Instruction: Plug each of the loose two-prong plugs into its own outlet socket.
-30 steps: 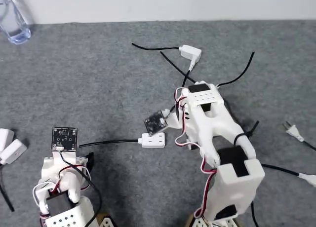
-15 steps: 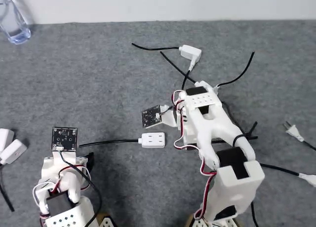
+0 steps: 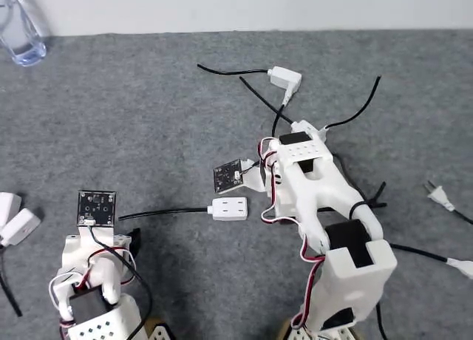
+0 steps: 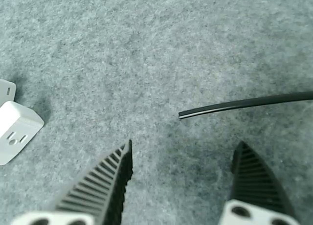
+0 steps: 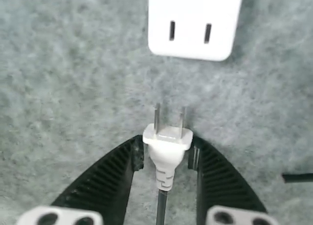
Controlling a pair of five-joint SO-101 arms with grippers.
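Note:
My right gripper [image 5: 166, 147] is opening around a white two-prong plug [image 5: 167, 138], whose prongs point at the slots of a white outlet socket [image 5: 195, 22] a short gap ahead. In the high view this socket [image 3: 230, 208] lies mid-table on a black cord, with the right gripper [image 3: 242, 182] just to the right of it. My left gripper [image 4: 183, 159] stands open over bare carpet, near a black cord end [image 4: 234, 105]. Two white sockets [image 4: 14, 129] lie off to its side. Loose plugs [image 3: 441, 197] lie at the right edge.
A white adapter [image 3: 285, 79] on a black cord lies at the back centre. Black cords [image 3: 355, 114] loop around the right arm. A clear bottle [image 3: 18, 29] stands at the back left corner. The left arm [image 3: 92, 273] sits at the front left.
The right gripper with the plug has stayed in nearly the same place. The left arm has not moved.

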